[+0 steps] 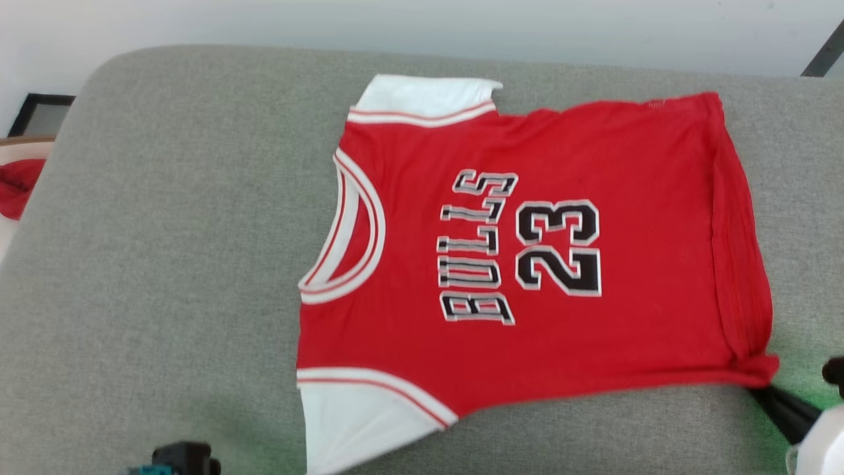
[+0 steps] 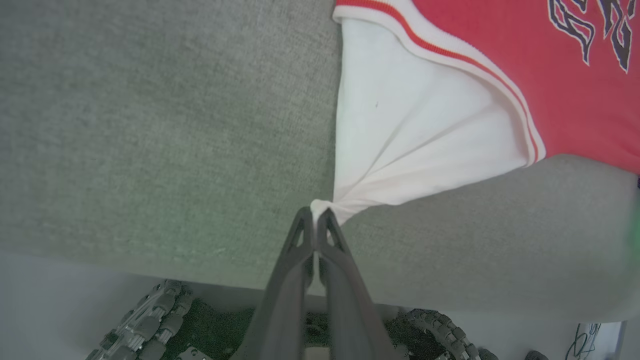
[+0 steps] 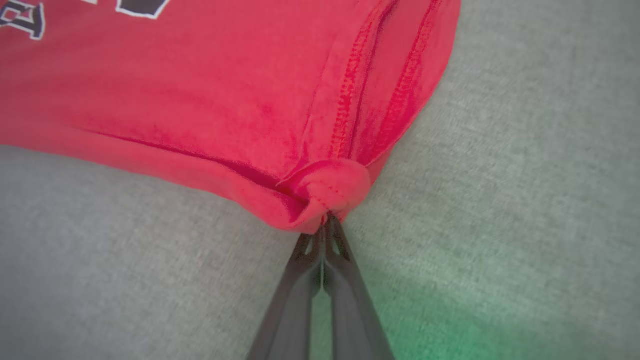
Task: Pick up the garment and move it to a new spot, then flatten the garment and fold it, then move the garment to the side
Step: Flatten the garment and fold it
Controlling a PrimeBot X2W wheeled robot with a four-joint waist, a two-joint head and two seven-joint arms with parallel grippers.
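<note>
Left side. My left gripper (image 2: pixel 315 217) is closed tight, with the tip of the near white sleeve (image 2: pixel 415 125) pinched between its fingertips. The cloth fans out from the pinch in taut creases, so I judge the grip is there to draw that sleeve out straight toward my edge of the grey cushion (image 1: pixel 165 264).

Middle. The shirt (image 1: pixel 527 264) lies front-up on the cushion, turned sideways to me, with the neck hole to my left and the hem to my right. The body is red and mostly flat, with only faint ripples. "BULLS" and a 23 in black with white outline sit mid-chest. The neck has a white and red striped band. The far sleeve lies short and squared off at the back edge.

Right side. My right gripper (image 3: pixel 325 222) is also closed, biting the near hem corner (image 3: pixel 325 190), which bunches into a small knot at the fingertips. A band along the hem is doubled over on itself.

Judgement: with two corners of the near edge held, I can tension that edge. Flattening is nearly done and folding has not begun.
</note>
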